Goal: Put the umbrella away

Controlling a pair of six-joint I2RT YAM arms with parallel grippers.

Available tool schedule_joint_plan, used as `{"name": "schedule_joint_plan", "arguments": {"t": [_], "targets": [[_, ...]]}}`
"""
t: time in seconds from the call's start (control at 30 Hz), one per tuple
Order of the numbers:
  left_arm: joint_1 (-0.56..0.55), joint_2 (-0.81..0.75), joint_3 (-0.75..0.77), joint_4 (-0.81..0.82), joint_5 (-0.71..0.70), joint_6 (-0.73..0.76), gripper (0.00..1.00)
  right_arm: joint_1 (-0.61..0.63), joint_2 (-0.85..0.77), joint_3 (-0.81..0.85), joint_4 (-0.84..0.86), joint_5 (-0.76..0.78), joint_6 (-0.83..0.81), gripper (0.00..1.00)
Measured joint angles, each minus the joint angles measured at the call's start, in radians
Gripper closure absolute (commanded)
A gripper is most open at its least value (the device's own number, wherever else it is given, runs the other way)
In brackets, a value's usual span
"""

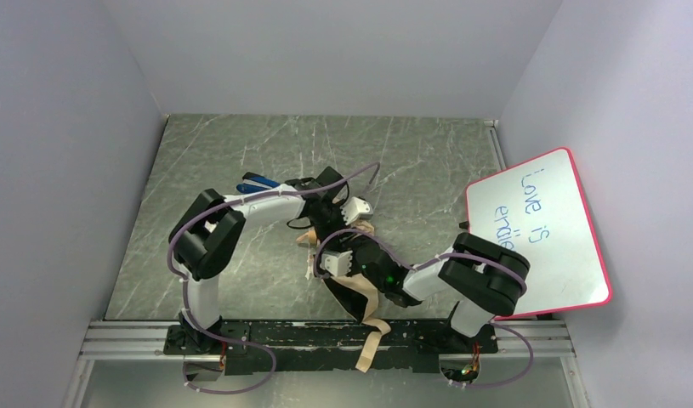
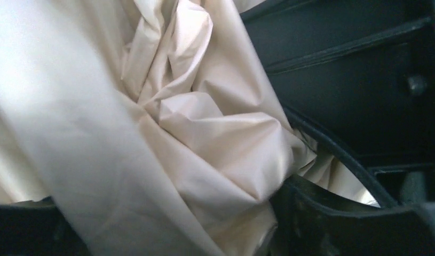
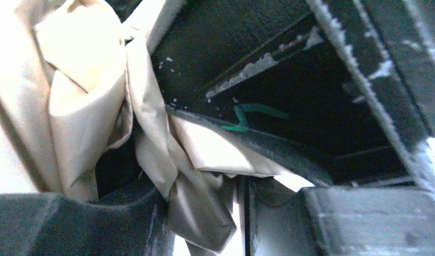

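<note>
Left wrist, left claw [image 2: 172,226]: fingers sit wide apart at the bottom of the shot with crumpled cloth bunched between them. Honestly can't tell if it's actually gripping or just around it.
Right wrist, right claw [image 3: 204,216]: about a third spread, with a fold of the same cloth hanging between the fingers. There's a sliver of light beside it, so I can't call that a pinch either.
Umbrella: the cream-beige fabric folding umbrella with black lining [image 1: 347,297] is a loose, untidy bundle mid-desk, right under both claws.
Long axis: roughly far-to-near, tilted a little. The far end is under the left claw, and the near end runs past the right claw toward the bases.
Strap: the flat beige strap [image 1: 372,340] trails off the near end over the black metal rail [image 1: 122,336].
Nearer arm: both are on the cloth, but I'd say the right one is closer to the strap end.
Around: grey marbled desk [image 1: 411,161], with a pink-edged whiteboard [image 1: 538,238] propped well off to the right.
</note>
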State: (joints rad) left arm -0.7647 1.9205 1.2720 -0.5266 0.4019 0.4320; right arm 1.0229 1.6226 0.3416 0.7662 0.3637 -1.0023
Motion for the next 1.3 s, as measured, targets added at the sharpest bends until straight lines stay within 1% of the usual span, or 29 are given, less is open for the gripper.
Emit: {"name": "schedule_joint_plan", "arguments": {"t": [0.07, 0.17, 0.2, 0.23, 0.27, 0.3, 0.33, 0.43, 0.5, 0.57, 0.67, 0.83, 0.93, 1.07, 1.2, 1.27, 1.3], "targets": [[-0.011, 0.001, 0.000, -0.001, -0.015, -0.001, 0.46, 0.000, -0.005, -0.003, 0.000, -0.002, 0.005, 0.71], [-0.019, 0.001, 0.000, -0.003, -0.022, -0.002, 0.60, 0.000, -0.019, -0.009, -0.003, -0.010, 0.015, 0.66], [-0.019, 0.001, 0.000, -0.003, -0.024, -0.004, 0.69, 0.000, -0.025, -0.011, -0.005, -0.013, 0.018, 0.64], [-0.020, 0.000, 0.000, -0.004, -0.026, -0.002, 0.78, 0.000, -0.032, -0.015, -0.007, -0.017, 0.019, 0.61], [-0.020, -0.002, 0.000, -0.003, -0.030, -0.004, 0.84, 0.000, -0.040, -0.019, -0.009, -0.023, 0.020, 0.55], [-0.020, -0.005, 0.000, -0.004, -0.031, -0.008, 0.87, 0.000, -0.047, -0.023, -0.011, -0.026, 0.022, 0.49], [-0.023, -0.005, 0.000, -0.006, -0.031, -0.006, 0.89, 0.000, -0.058, -0.025, -0.020, -0.034, 0.026, 0.44], [-0.035, -0.010, 0.000, -0.008, -0.043, -0.002, 0.92, 0.000, -0.106, -0.029, -0.053, -0.041, 0.045, 0.35], [-0.035, -0.011, 0.000, -0.008, -0.048, -0.004, 0.94, 0.000, -0.158, -0.030, -0.103, -0.050, 0.062, 0.31], [-0.036, -0.012, 0.000, -0.007, -0.053, -0.006, 0.95, 0.002, -0.215, -0.030, -0.147, -0.060, 0.080, 0.30], [-0.039, -0.016, -0.005, -0.001, -0.062, -0.006, 0.95, 0.006, -0.351, -0.028, -0.235, -0.072, 0.122, 0.30], [-0.046, -0.024, -0.016, 0.013, -0.085, -0.018, 0.95, 0.014, -0.594, 0.012, -0.441, -0.108, 0.238, 0.30], [-0.050, -0.037, -0.035, 0.036, -0.103, -0.032, 0.95, 0.029, -0.749, 0.031, -0.569, -0.139, 0.340, 0.31], [-0.056, -0.060, -0.068, 0.075, -0.129, -0.035, 0.95, 0.032, -0.939, 0.057, -0.675, -0.151, 0.472, 0.31], [-0.058, -0.086, -0.112, 0.126, -0.133, -0.032, 0.95, 0.032, -1.062, 0.099, -0.751, -0.119, 0.592, 0.33], [-0.059, -0.101, -0.135, 0.152, -0.135, -0.023, 0.95, 0.032, -1.090, 0.130, -0.774, -0.074, 0.646, 0.33], [-0.063, -0.113, -0.155, 0.174, -0.139, -0.012, 0.95, 0.032, -1.094, 0.155, -0.788, -0.026, 0.686, 0.33]]}}
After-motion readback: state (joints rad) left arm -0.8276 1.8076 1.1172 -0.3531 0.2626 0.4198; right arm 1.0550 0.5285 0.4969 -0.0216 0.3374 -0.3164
